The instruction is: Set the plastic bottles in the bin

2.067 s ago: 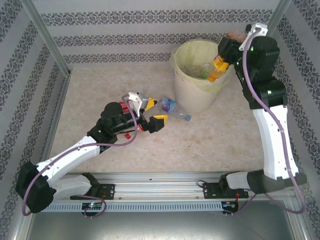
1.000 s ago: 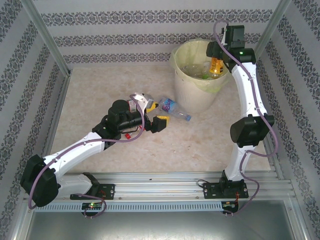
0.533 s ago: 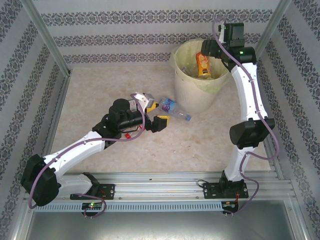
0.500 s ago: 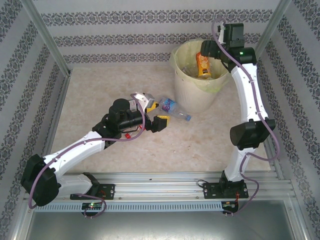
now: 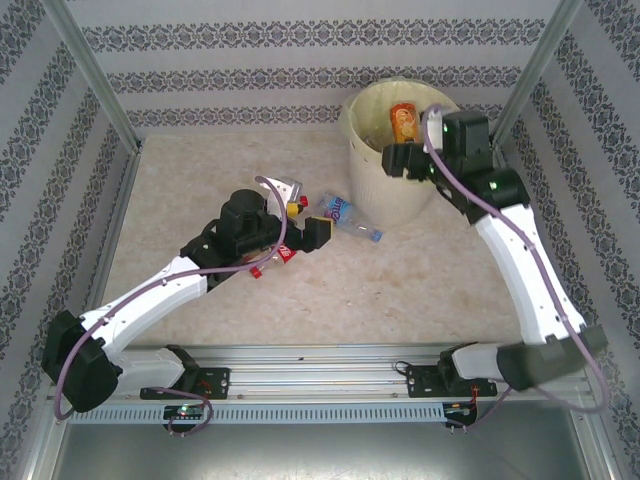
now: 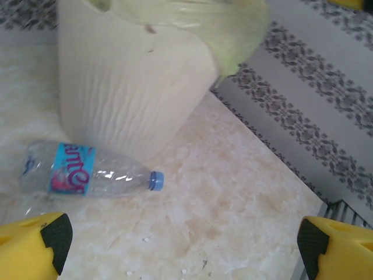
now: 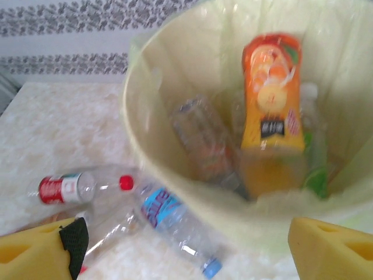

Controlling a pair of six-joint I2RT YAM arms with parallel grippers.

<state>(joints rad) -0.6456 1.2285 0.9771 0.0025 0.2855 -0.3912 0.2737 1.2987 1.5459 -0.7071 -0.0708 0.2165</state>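
Observation:
The bin (image 5: 398, 196) stands at the back right, a cream bucket with a pale green liner. An orange-labelled bottle (image 7: 271, 111) leans inside it beside a clear bottle (image 7: 201, 140); the orange bottle (image 5: 404, 122) also shows from above. On the table by the bin's foot lies a clear bottle with a blue label and blue cap (image 5: 345, 213) (image 6: 87, 175) (image 7: 175, 224). A red-labelled, red-capped bottle (image 7: 76, 186) lies beside it. My left gripper (image 5: 308, 215) (image 6: 186, 251) is open and empty just short of the blue-label bottle. My right gripper (image 5: 392, 162) (image 7: 186, 251) hangs open and empty over the bin's near rim.
Patterned walls (image 5: 250, 80) and metal posts (image 5: 90, 75) close the table at the back and sides. The bin wall (image 6: 128, 87) rises close behind the blue-label bottle. Bare marble tabletop (image 5: 400, 280) lies in front of the bin.
My right gripper let go of the orange bottle, which dropped into the bin. Its jaws widened and the arm pulled back toward the bin's near rim. The left arm shifted slightly.

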